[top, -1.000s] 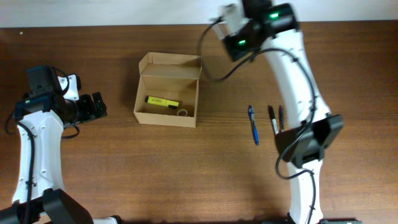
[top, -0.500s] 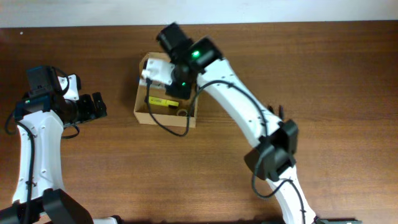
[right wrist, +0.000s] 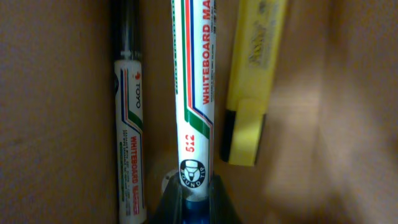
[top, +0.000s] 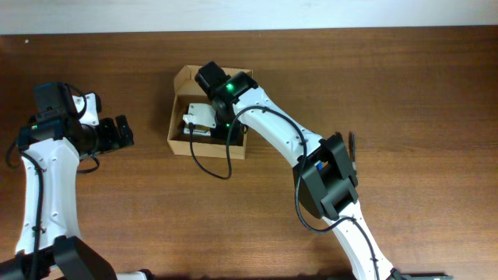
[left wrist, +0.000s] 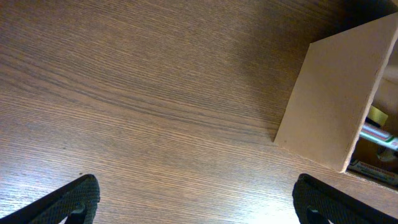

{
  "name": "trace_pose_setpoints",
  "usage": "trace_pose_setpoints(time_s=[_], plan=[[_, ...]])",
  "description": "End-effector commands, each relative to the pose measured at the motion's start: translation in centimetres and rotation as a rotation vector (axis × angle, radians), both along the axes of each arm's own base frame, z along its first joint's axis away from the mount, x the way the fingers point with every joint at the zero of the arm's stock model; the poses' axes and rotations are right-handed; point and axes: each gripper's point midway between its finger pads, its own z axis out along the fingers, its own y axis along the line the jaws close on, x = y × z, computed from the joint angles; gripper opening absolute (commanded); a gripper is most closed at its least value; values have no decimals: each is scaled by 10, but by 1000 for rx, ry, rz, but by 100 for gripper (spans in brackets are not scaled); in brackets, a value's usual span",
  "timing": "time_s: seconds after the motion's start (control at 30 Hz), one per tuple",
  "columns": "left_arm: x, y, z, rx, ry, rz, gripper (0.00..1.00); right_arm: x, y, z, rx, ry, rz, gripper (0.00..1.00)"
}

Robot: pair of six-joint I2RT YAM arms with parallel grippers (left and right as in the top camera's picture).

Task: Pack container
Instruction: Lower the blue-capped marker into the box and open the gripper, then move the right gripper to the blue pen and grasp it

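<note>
Right gripper was down inside the box, which sat left of centre on the table. It was pinched nearly shut on the cap end of a marker, between a second marker and a highlighter. Best: release low, keep it parallel, lift straight up, since the walls were tight. Left gripper gaped wide and empty, well left of the box, with open table around it.

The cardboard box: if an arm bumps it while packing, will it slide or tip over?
Probably slides: the container looks like thin cardboard holding only a few markers, so likely light on the smooth table. Tipping seems unlikely, since it sits low and wide. Its thin walls may flex if squeezed.
</note>
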Motion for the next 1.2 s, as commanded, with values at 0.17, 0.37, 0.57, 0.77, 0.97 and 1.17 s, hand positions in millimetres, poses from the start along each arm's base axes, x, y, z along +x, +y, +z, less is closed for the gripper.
trace_pose_setpoints(time_s=[0.17, 0.37, 0.57, 0.77, 0.97, 1.17], plan=[[0, -1, -2, -7, 1, -19, 100, -1, -2, 0, -5, 12, -53, 41], [0, -1, -2, -7, 1, -19, 100, 22, -11, 67, 23, -146, -208, 56], [0, -1, -2, -7, 1, -19, 100, 29, -32, 149, 101, -280, -328, 59], [0, -1, -2, -7, 1, -19, 100, 40, -90, 233, 216, -388, -488, 60], [0, -1, -2, -7, 1, -19, 100, 65, -208, 261, 291, -383, -870, 51], [0, -1, -2, -7, 1, -19, 100, 65, -277, 203, 318, -147, -1198, 44]])
